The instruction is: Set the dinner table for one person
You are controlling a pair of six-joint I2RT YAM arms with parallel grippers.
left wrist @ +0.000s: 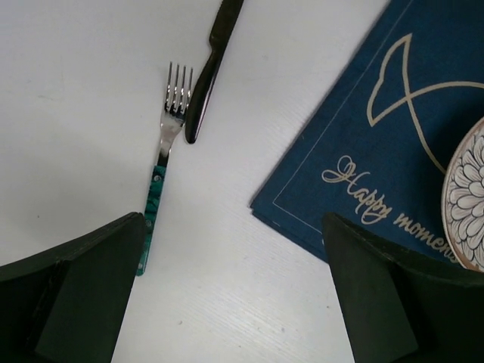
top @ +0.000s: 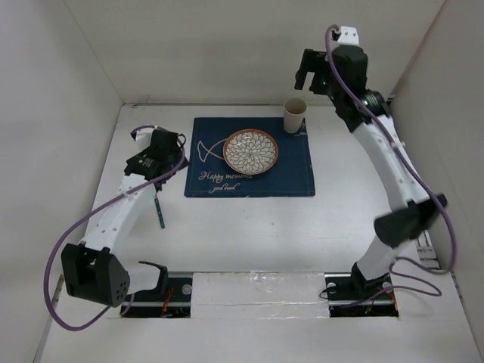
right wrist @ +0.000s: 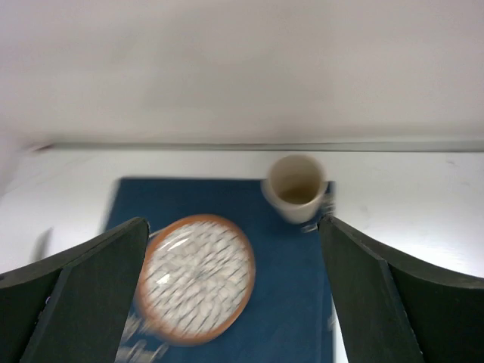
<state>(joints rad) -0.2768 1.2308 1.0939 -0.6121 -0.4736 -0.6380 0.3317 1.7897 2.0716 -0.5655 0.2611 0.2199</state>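
The move we judge to be next turns on the fork (left wrist: 163, 155). In the left wrist view it lies on the white dinner table (top: 249, 234), up and to the left of the gap of the left gripper (left wrist: 233, 227). Its long axis runs nearly straight up the frame, with the tines at the top and the green patterned handle at the bottom. The handle's end sits just beside the inner edge of the finger at the lower left. The fingers (left wrist: 83, 287) are spread wide with nothing between them, so we would need to shift left and line the gap across the handle before closing. A dark knife (left wrist: 208, 72) lies tilted in the upper middle of that frame. Its rounded end is just beside the tines, and we cannot tell whether the two touch. The left arm is plainly the nearer one. In the top view the right gripper (right wrist: 233, 223) hangs raised at the upper right, above the cup (top: 295, 115), its fingers also spread and empty. We count one fork, one knife, one patterned plate (top: 251, 151), one cup and one navy placemat (top: 227, 178). The plate rests on the placemat, and the cup stands at the placemat's upper right corner.
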